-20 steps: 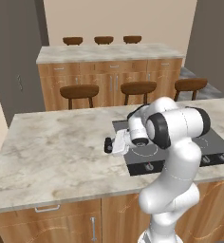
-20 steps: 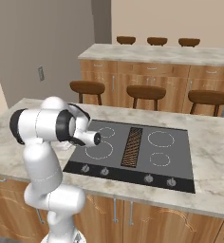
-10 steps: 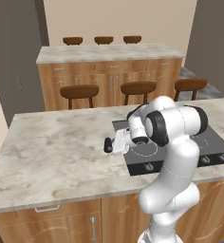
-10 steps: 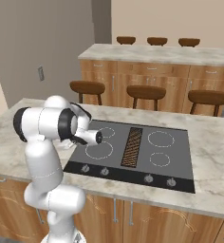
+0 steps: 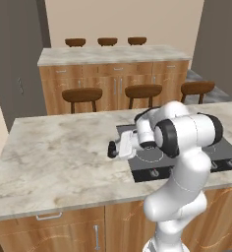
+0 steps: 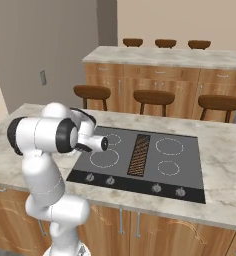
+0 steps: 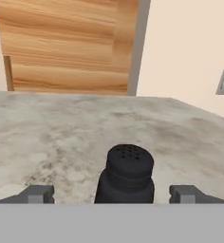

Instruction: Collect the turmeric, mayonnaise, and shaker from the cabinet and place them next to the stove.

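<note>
jaws (image 7: 113, 194) apart, clear of shaker | shaker (image 7: 126, 174) upright on counter (image 7: 61, 128), holed top up

Small all-black shaker (image 7: 126, 174) upright on the marble counter, rounded top pierced with tiny holes, body widening below the neck. Seen as a small dark shape (image 5: 111, 149) just beside the left edge of the stove (image 5: 142, 162), apart from it on bare stone. Flat dark-grey stove (image 6: 140, 155) set flush in the counter, with white ring burner outlines, a central brown vent grille and a front row of knobs.
</note>
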{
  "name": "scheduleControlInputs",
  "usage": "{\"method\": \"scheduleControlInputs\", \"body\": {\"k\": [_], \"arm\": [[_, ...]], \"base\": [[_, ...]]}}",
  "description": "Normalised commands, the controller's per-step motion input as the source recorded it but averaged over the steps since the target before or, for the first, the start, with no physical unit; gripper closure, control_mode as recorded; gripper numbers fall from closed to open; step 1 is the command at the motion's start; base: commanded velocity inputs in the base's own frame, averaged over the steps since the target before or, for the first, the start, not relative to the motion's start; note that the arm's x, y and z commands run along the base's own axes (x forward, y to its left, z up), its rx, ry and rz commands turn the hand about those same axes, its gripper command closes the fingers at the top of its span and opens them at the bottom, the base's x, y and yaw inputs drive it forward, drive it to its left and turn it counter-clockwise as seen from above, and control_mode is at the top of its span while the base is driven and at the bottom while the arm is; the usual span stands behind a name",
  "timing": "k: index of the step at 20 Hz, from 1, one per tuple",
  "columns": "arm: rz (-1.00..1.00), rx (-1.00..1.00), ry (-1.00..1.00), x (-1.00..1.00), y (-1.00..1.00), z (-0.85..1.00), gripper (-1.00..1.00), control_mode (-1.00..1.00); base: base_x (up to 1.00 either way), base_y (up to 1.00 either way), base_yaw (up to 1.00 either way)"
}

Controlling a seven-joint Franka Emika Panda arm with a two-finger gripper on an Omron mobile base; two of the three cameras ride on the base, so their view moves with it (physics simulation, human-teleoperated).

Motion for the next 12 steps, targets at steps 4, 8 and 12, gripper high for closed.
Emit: {"method": "scheduleControlInputs", "body": {"k": [4, 8, 12], "arm": [[0.00, 0.00, -0.03, -0.34, 0.00, 0.63, -1.00, -1.00], [-0.01, 0.00, -0.05, -0.46, 0.00, 0.71, -1.00, -1.00], [-0.03, 0.00, -0.03, -0.51, 0.02, 0.78, -1.00, -1.00]], "base": [[0.00, 0.00, 0.00], [0.00, 0.00, 0.00], [0.00, 0.00, 0.00]]}}
